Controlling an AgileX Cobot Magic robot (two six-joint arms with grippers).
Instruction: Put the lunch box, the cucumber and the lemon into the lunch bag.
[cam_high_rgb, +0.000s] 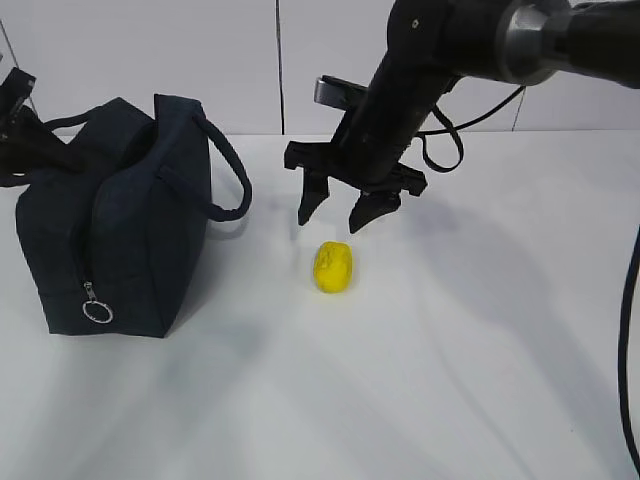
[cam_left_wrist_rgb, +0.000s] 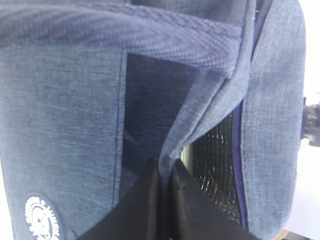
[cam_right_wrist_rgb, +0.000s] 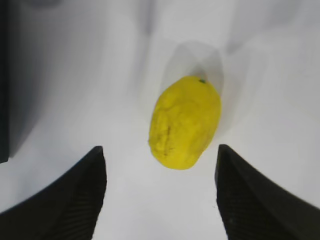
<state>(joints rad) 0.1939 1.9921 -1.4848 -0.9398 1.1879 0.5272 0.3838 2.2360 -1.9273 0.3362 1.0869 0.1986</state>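
The dark navy lunch bag (cam_high_rgb: 120, 220) stands on the left of the white table, its zipper parted along the top. My left gripper (cam_left_wrist_rgb: 165, 169) is shut on the fabric edge of the bag's opening (cam_left_wrist_rgb: 200, 125). A thin pale green strip (cam_left_wrist_rgb: 186, 155) shows inside against the mesh lining; I cannot tell what it is. The yellow lemon (cam_high_rgb: 334, 267) lies on the table right of the bag. My right gripper (cam_high_rgb: 333, 218) hangs open just above and behind it. In the right wrist view the lemon (cam_right_wrist_rgb: 185, 122) sits just ahead of the spread fingers (cam_right_wrist_rgb: 90, 190). The lunch box and cucumber are out of view.
The bag's loop handle (cam_high_rgb: 232, 180) hangs toward the lemon, and a metal ring pull (cam_high_rgb: 97, 312) dangles at the zipper's front end. The right arm's cable (cam_high_rgb: 630, 350) runs down the right edge. A white wall stands behind the table.
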